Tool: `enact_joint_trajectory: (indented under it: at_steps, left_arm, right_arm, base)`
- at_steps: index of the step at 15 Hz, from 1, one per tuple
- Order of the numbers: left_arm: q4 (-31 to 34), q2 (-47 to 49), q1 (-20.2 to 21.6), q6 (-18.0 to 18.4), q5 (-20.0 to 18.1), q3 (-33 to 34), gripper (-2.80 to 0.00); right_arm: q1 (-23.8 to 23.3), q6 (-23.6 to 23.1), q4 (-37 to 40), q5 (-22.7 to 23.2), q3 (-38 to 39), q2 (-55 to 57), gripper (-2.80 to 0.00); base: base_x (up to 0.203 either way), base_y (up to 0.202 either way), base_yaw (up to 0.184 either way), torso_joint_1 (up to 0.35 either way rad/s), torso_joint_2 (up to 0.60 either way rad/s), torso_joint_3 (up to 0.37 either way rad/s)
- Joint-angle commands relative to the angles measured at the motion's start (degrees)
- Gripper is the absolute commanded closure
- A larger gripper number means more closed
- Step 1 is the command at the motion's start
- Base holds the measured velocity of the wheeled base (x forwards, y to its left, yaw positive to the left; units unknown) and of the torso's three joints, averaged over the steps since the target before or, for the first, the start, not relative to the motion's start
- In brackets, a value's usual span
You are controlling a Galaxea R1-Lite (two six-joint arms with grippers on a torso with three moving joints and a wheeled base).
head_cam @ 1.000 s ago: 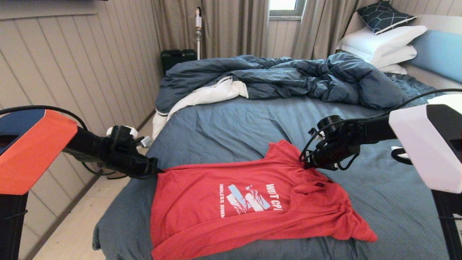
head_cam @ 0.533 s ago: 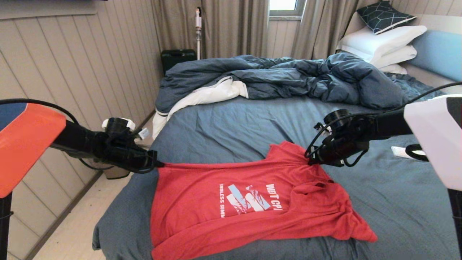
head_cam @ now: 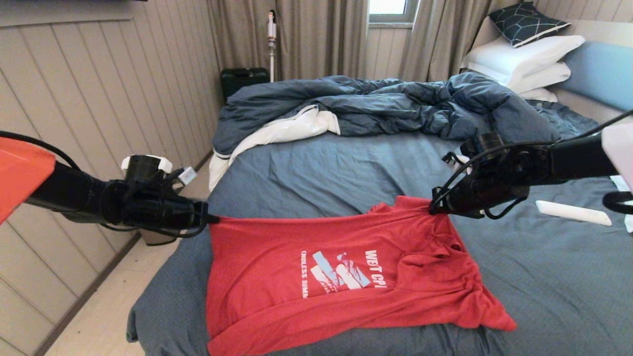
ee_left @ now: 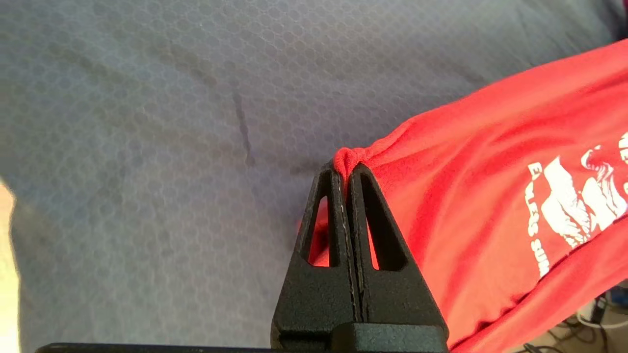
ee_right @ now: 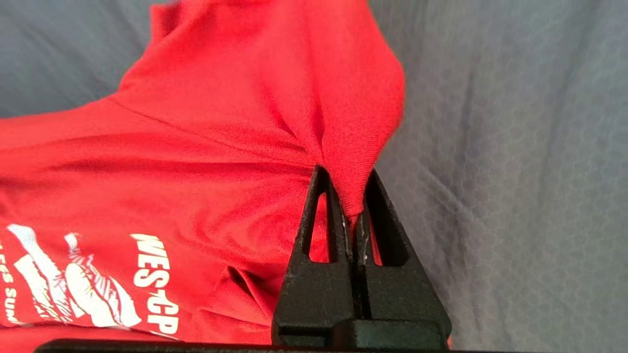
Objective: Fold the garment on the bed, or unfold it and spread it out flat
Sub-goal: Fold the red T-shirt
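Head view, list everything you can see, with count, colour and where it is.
T-shirt: one, red, near end of the bed, far edge lifted.
Bed: one, blue-grey sheet, centre.
Duvet: one, dark blue, rumpled, far side.
Pillows: several white, one dark patterned on top, far right.
Headboard: one, light blue, right.
Case: one, dark green, floor by curtains.
White flat object: one, on sheet, right.
Left pincer: shut on T-shirt's left corner.
Right pincer: shut on its right corner.
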Motion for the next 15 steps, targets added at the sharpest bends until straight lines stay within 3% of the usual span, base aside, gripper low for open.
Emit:
enact_joint_trajectory:
  at_steps: [1, 8, 15]
  left_arm:
    - [-0.19, -1.25, -0.02, -0.04, -0.09, 1.04, 0.00]
    - [-0.44, -4.73, 0.02, -0.13, -0.26, 4.59, 0.00]
    - [-8.77, -10.51, 0.11, 0.00, -0.13, 17.94, 0.00]
  right_arm:
    - [-0.06, -0.15, -1.23, 0.04, 1.52, -1.21, 0.00]
    - [-0.24, -0.26, -1.60, 0.22, 6.62, -3.84, 0.00]
    - [-0.44, -0.59, -10.50, -0.11, 20.30, -10.92, 0.00]
  base:
    - [0.000, 0.000, 0.000, 0.000, 0.00, 0.000]
    - [0.000, 0.000, 0.000, 0.000, 0.00, 0.000]
    - [0.000, 0.000, 0.000, 0.000, 0.00, 0.000]
